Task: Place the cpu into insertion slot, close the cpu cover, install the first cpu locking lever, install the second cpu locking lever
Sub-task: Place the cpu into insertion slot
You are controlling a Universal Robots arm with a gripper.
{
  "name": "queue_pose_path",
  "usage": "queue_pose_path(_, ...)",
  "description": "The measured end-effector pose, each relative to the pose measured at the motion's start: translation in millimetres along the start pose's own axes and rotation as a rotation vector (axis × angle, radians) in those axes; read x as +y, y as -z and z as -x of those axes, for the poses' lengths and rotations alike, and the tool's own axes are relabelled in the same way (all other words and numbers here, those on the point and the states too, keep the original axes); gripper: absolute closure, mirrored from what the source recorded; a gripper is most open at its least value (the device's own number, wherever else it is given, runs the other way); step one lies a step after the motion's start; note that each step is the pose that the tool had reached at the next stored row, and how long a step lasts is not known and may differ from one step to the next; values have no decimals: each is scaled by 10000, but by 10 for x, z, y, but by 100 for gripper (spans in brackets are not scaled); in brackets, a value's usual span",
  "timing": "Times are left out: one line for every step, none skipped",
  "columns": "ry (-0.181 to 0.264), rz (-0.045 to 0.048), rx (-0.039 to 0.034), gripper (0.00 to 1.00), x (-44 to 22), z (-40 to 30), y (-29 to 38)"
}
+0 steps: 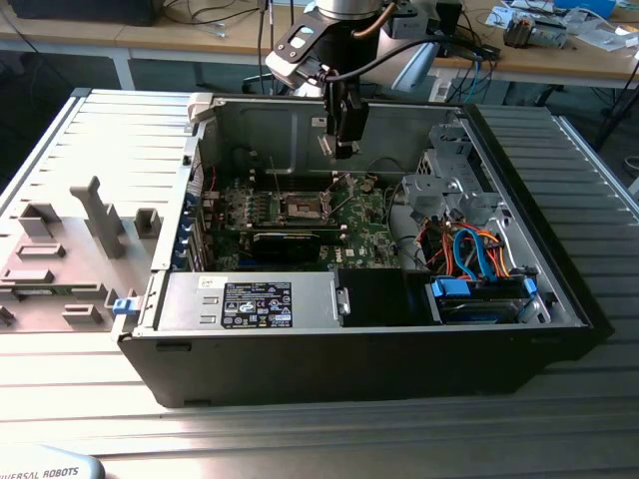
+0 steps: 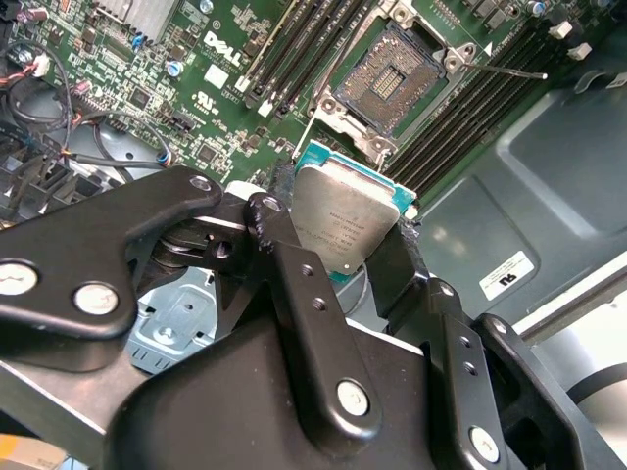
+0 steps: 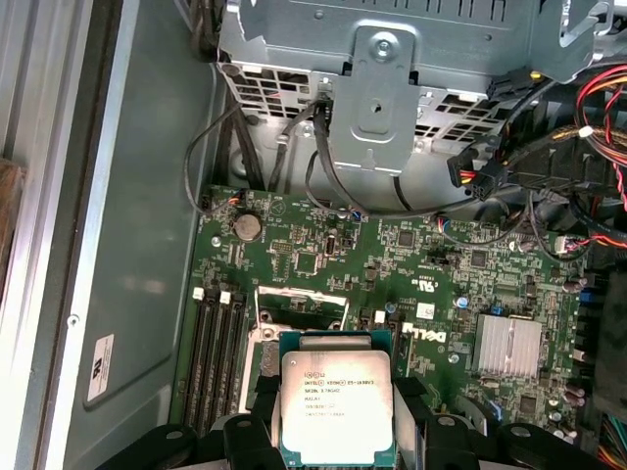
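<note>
Tabletop (image 1: 300,429) of ribbed grey metal is carrying an open black computer case (image 1: 349,369), and a green motherboard (image 1: 369,225) is lying flat on the case's floor. Above it the arm (image 1: 344,20) is hanging down in the exterior view, its claw (image 1: 344,140) poised over the board, apart from it. In both wrist views the claw's two black fingers (image 2: 279,240) are pressing in on opposite edges of the cpu (image 2: 343,211), holding it silver face towards the cameras, clear of the board. The insertion slot (image 2: 390,73) is sitting uncovered near the board's middle, between rows of long memory slots (image 2: 294,59), its contact field showing, with a thin wire lever (image 2: 509,70) sticking out free beside it
</note>
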State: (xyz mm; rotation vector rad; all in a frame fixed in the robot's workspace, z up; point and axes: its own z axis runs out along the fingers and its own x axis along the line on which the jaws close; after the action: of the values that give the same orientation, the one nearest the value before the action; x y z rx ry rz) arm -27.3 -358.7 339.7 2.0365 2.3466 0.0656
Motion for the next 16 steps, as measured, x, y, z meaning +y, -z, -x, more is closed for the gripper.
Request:
queue_pose_path(-7,0,0,46,0,0,0)
queue_pose_path(-13,0,-1,46,0,0,0)
queue_pose_path(-16,0,-1,46,0,0,0)
queue_pose_path(-20,0,-1,46,0,0,0)
queue_pose_path(-24,0,-2,46,0,0,0)
queue_pose_path(-27,0,-2,46,0,0,0)
queue_pose_path(-32,0,-1,46,0,0,0)
queue_pose_path(-36,0,-2,46,0,0,0)
queue_pose_path(-44,0,-2,46,0,0,-1)
queue_pose_path(-55,0,-3,46,0,0,-1)
queue_pose_path(-58,0,-3,46,0,0,-1)
queue_pose_path(-61,0,-3,46,0,0,-1)
queue_pose_path(-67,0,-4,46,0,0,-1)
queue_pose_path(-72,0,-4,46,0,0,-1)
queue_pose_path(-75,0,-4,46,0,0,-1)
queue_pose_path(-80,0,-4,46,0,0,-1)
